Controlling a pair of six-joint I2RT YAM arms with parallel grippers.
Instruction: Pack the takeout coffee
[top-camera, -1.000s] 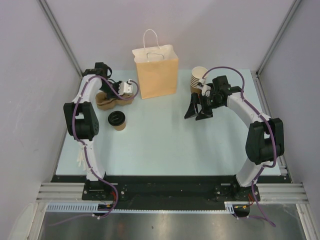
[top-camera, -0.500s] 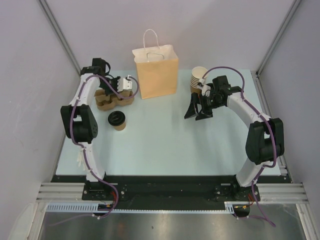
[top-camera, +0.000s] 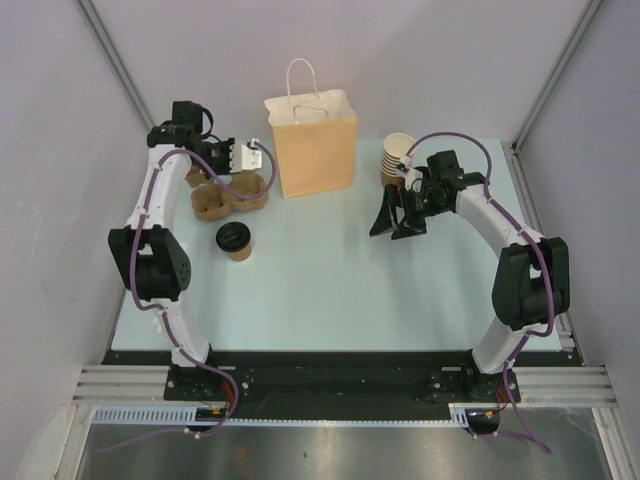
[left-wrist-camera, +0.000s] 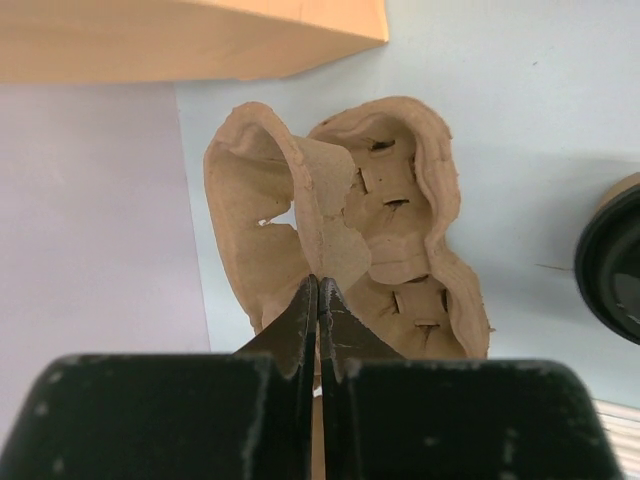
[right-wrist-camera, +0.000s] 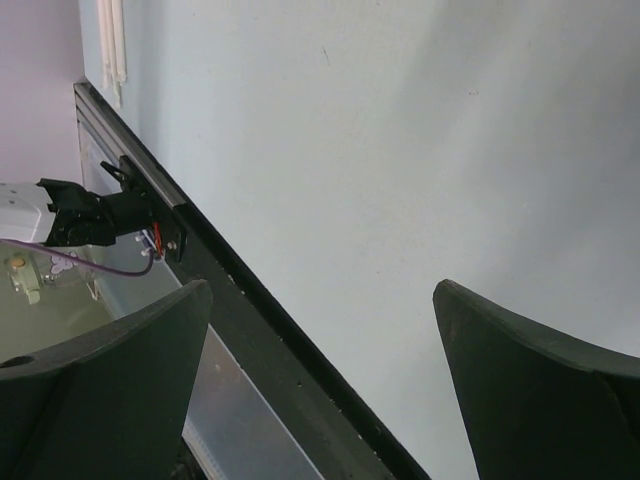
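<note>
The takeout coffee (top-camera: 234, 240), a small kraft cup with a black lid, stands at the left of the table; its lid edge shows in the left wrist view (left-wrist-camera: 615, 265). The paper bag (top-camera: 312, 145) stands upright at the back centre. My left gripper (top-camera: 225, 175) is shut on the wall of a brown pulp cup carrier (top-camera: 232, 197), behind the coffee; the left wrist view shows its jaws (left-wrist-camera: 318, 282) pinching the carrier (left-wrist-camera: 400, 200). My right gripper (top-camera: 394, 222) is open and empty, above the table right of centre, also seen in the right wrist view (right-wrist-camera: 322, 290).
A stack of lidless tan cups (top-camera: 398, 158) stands at the back right, close behind the right gripper. The bag's lower edge (left-wrist-camera: 200, 35) lies just beyond the carrier. The black front rail (right-wrist-camera: 250, 300) borders the table.
My left arm has swung back and to the left while holding the carrier, which has been lifted well up off a second carrier on the table. The right arm and the coffee have hardly moved.
</note>
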